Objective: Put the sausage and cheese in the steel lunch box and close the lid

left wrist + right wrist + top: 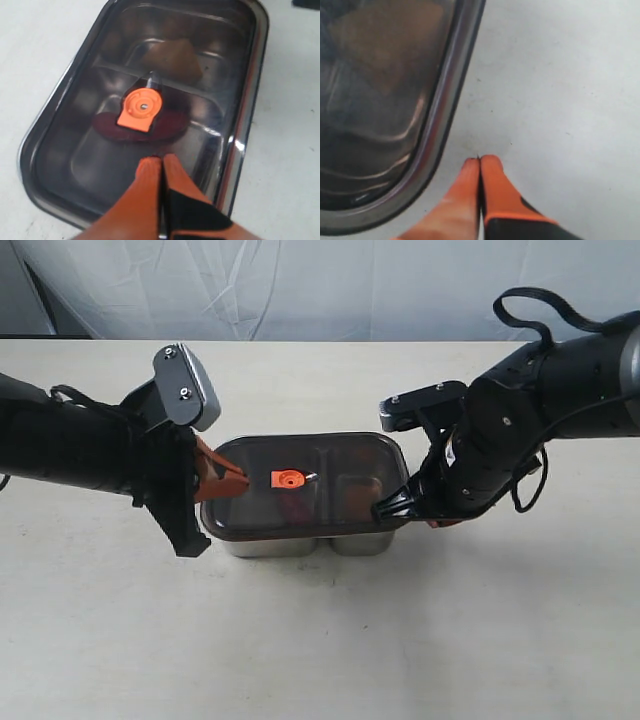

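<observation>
Step in hand: seating the lid (350, 455); likely best pressed flat at both ends, clear of the valve tab (287, 479).
Left gripper (240, 478): pinched together, empty, over the lid's 9 o'clock end.
Right gripper (479, 161): pinched together, empty, just off the steel lunch box (300, 543) at 3 o'clock.
Sausage (107, 125), cheese (172, 60): inside, under the lid.

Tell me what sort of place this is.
Probably a robot test bench, not a kitchen: a plain pale table, a white sheet behind it, and the left arm and right arm flanking a steel lunch box.
</observation>
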Action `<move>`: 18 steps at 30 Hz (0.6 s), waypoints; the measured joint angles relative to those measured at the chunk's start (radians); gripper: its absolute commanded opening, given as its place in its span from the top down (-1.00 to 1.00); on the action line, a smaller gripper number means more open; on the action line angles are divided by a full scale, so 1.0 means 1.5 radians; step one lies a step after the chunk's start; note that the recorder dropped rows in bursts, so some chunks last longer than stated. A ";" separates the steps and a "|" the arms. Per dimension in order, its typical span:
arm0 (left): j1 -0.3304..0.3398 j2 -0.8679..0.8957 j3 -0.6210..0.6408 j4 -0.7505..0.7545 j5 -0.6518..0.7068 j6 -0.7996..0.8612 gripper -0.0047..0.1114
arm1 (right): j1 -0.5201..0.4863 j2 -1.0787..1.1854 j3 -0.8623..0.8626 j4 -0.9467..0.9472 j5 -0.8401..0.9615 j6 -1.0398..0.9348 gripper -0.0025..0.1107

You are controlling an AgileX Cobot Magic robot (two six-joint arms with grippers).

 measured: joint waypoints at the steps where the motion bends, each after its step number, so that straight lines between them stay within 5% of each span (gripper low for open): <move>1: 0.000 0.000 0.003 0.001 -0.011 -0.003 0.92 | 0.000 -0.009 0.000 -0.002 0.000 0.003 0.96; 18: 0.000 0.061 0.006 -0.039 -0.024 0.027 0.92 | 0.019 -0.046 0.000 0.050 -0.088 -0.053 0.96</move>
